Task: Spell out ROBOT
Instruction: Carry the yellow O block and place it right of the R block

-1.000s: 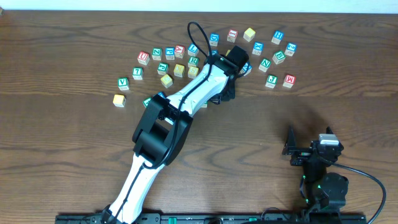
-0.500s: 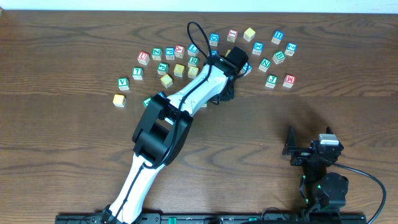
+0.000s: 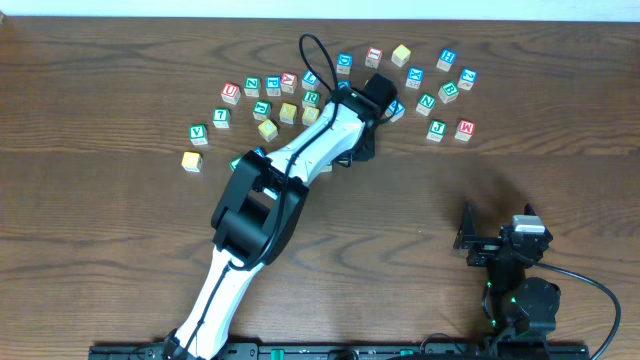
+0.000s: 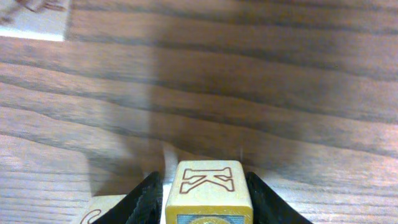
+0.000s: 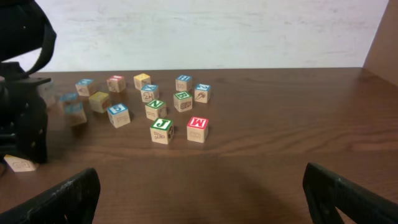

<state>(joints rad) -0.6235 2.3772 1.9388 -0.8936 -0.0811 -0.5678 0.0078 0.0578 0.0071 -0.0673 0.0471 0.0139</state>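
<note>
Several wooden letter blocks point(image 3: 288, 84) lie scattered across the back of the dark wood table. My left gripper point(image 3: 380, 97) reaches into the middle of them. In the left wrist view its jaws point(image 4: 205, 179) are part open around a yellow-edged block point(image 4: 208, 190) whose top bears a red outlined letter that reads like a K. Another block point(image 4: 99, 213) sits just left of the left finger. My right gripper point(image 3: 495, 232) is open and empty at the front right, and its fingers point(image 5: 202, 199) are wide apart over bare wood.
A red M block point(image 3: 465, 129) and a green J block point(image 3: 436, 129) lie at the right of the cluster; both show in the right wrist view, the M point(image 5: 198, 129) and the J point(image 5: 161, 131). A yellow block point(image 3: 191, 160) lies apart at the left. A black cable point(image 3: 315, 55) loops over the blocks.
My left gripper has shifted slightly left and away among the blocks. The right arm has not moved.
</note>
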